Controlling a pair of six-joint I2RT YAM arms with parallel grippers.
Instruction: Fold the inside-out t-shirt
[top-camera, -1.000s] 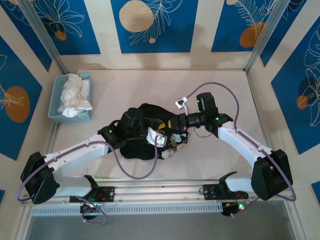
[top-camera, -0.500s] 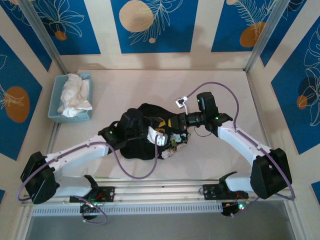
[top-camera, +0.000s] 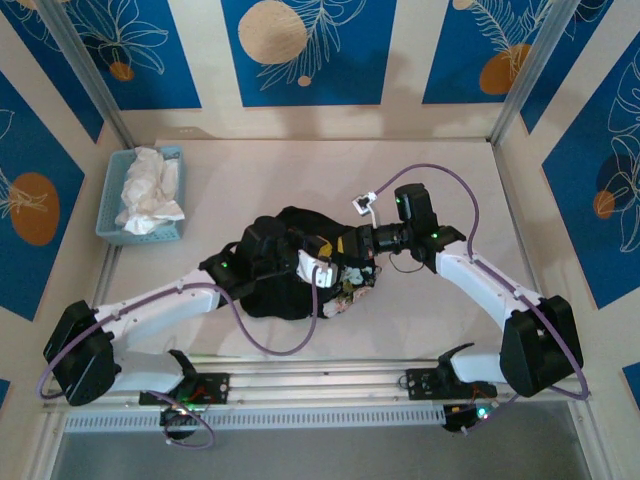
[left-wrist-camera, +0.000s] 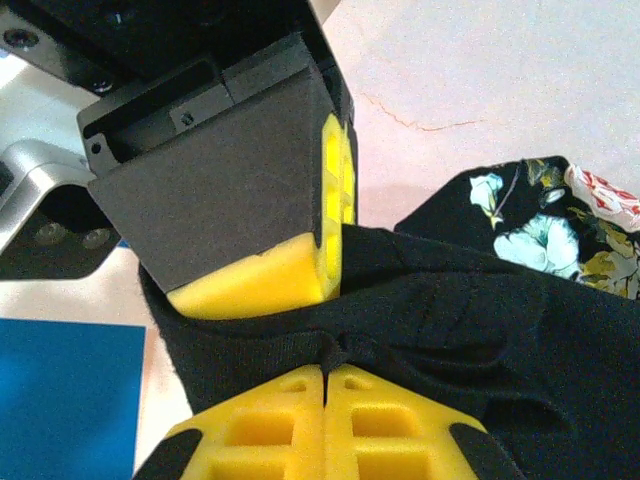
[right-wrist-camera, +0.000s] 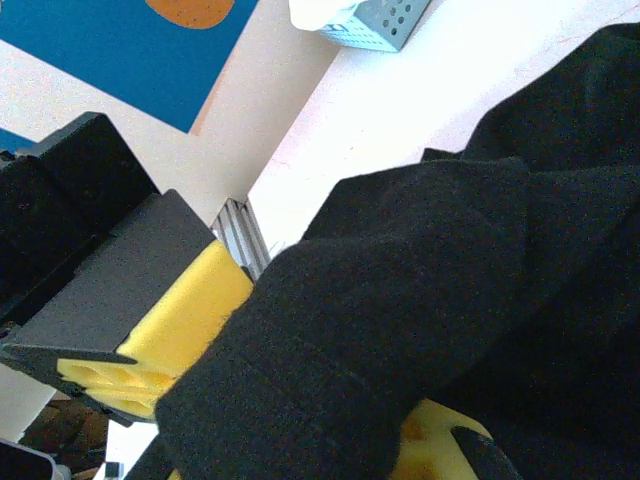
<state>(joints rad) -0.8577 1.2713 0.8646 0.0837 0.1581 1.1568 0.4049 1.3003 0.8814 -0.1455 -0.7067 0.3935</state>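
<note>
The inside-out t-shirt (top-camera: 285, 285) lies bunched in a black heap at the middle of the table, with a floral print (left-wrist-camera: 540, 230) showing at one fold. My left gripper (top-camera: 316, 264) is shut, its yellow pads (left-wrist-camera: 270, 420) pinching a black hem (left-wrist-camera: 345, 345). Just to its right, my right gripper (top-camera: 348, 248) meets it from the other side. That gripper is shut on the same cloth, its yellow pad (left-wrist-camera: 262, 282) pushed into the fold. In the right wrist view black cloth (right-wrist-camera: 400, 300) drapes over the fingers, leaving a bit of pad (right-wrist-camera: 432, 452) visible.
A blue basket (top-camera: 108, 222) holding a white cloth garment (top-camera: 148, 190) stands at the far left of the table. Metal frame posts (top-camera: 520, 75) rise at the back corners. A rail (top-camera: 320, 380) runs along the near edge.
My left gripper's jaws have closed on the shirt's hem, and its wrist has edged slightly toward the right gripper. The right arm has stayed put.
</note>
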